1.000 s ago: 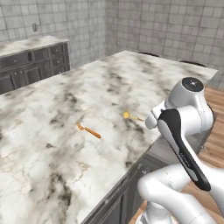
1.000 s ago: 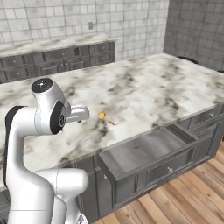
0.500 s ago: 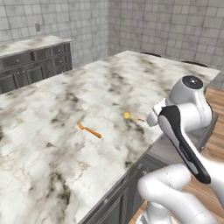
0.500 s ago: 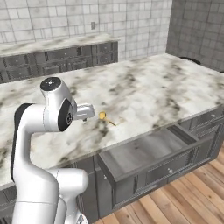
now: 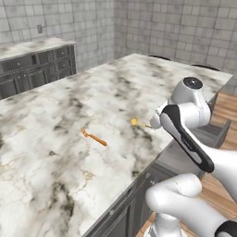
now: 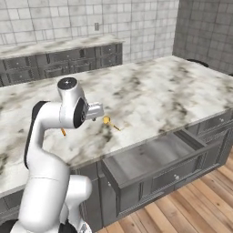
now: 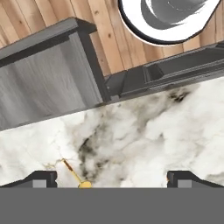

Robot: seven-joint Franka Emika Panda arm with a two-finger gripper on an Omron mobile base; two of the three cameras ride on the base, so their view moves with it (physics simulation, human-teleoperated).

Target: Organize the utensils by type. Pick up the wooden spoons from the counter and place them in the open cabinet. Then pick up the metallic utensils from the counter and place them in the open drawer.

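My gripper (image 7: pixel 112 177) hangs open over the white marbled counter (image 5: pixel 55 115), its two fingertips (image 7: pixel 41 178) wide apart with nothing between them. Just under the hand (image 6: pixel 94 111) lies a thin spoon-like utensil (image 7: pixel 73 173) with a small yellow round head (image 6: pixel 106 120) (image 5: pixel 134 121). A thin orange-brown metallic utensil with a forked head (image 5: pixel 94 137) lies further left on the counter, partly behind my arm (image 6: pixel 63 132) in the right base view. The open drawer (image 6: pixel 150 159) (image 7: pixel 43 87) juts from the counter's front edge. The wooden spoons and the open cabinet are out of view.
A second marbled counter over dark grey cabinets (image 6: pixel 68 57) runs along the tiled back wall. Wood floor (image 6: pixel 191 205) lies in front of the drawer. Dark stools (image 5: pixel 159 57) stand at the counter's far side.
The arm has swung a little to the right, bringing the hand nearer the yellow-headed utensil. The gripper stays open. Both utensils lie where they were.
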